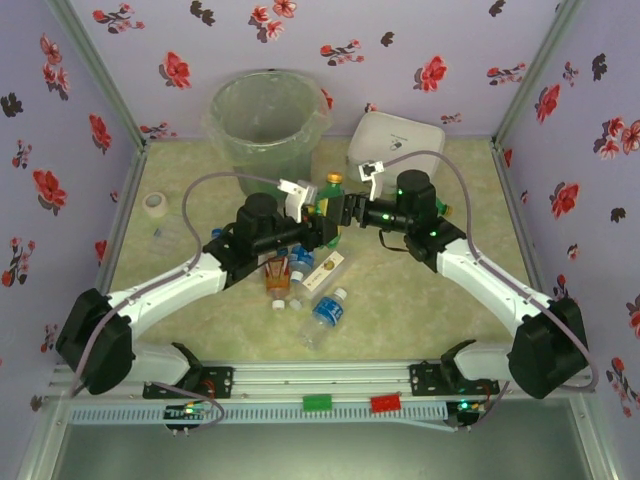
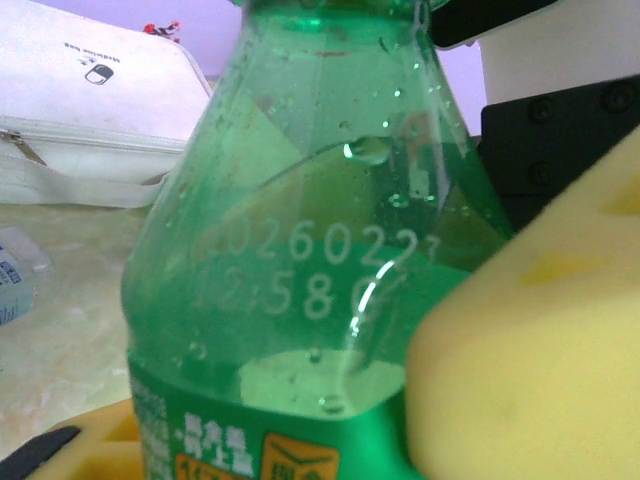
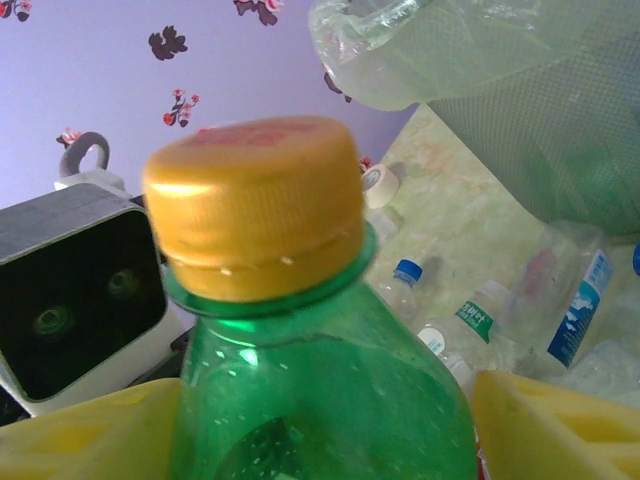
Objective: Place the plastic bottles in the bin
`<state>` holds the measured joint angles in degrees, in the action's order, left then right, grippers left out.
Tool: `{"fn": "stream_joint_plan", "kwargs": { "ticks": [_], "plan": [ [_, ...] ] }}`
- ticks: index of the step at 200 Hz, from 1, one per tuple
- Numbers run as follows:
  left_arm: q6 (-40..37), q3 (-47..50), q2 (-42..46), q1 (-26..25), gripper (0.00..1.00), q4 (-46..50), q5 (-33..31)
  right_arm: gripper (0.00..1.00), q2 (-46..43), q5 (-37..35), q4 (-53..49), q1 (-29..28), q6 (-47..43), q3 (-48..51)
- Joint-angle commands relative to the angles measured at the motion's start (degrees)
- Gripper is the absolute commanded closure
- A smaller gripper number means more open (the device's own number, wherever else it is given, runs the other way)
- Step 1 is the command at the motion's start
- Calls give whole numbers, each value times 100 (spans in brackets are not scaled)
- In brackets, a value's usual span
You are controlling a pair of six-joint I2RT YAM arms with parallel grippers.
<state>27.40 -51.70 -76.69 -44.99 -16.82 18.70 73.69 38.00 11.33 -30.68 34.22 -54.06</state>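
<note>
Green bottle (image 1: 330, 198): 1, yellow cap, upright, between the two end effectors where they meet.
Left end effector (image 1: 320, 226): clamped on the green bottle's body, with yellow pads (image 2: 530, 350) against it on both sides.
Right end effector (image 1: 347, 210): its pads (image 3: 560, 425) flank the bottle's shoulder just below the cap; cannot tell whether they press it.
Arms: 2, both stretched forward and angled inward, wrists facing each other.
Bin (image 1: 268, 125): 1, lined, beyond the left end effector and apart from it.
Amber bottle (image 1: 277, 277): 1, on the worktop (image 1: 430, 310) under the left arm, base-side of its end effector.
Clear bottles, blue label (image 1: 328, 312): 2, lying nearer the bases than both end effectors.
Other clear bottles (image 3: 575, 300): at least 3 past the right end effector toward the bin; more are hidden under the arms, so the total is uncertain.
Carton (image 1: 325, 270): 1, flat, just base-side of the end effectors.
White box (image 1: 395, 145): 1, beyond the right end effector.
Tape roll (image 1: 155, 203): 1, well out to the left end effector's left.
</note>
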Motion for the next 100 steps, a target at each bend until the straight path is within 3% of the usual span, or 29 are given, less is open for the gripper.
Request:
{"fn": "stream_joint_plan", "kwargs": {
  "ticks": [1,19,39,76,100],
  "plan": [
    [-138,-159,-36,31,71,-243,266,35,128,129,48,-51,-135,-69],
    [-138,-131,-16,34,69,-217,274,45,160,120,40,-46,-161,-85],
    [-131,-127,4,30,60,-148,274,55,189,81,14,-44,-207,-78],
    [29,27,157,101,2,-76,240,58,152,-345,-234,-35,-416,-155],
    [230,432,419,245,0,-65,37,58,223,-902,-912,30,-846,-598]
  ]
}}
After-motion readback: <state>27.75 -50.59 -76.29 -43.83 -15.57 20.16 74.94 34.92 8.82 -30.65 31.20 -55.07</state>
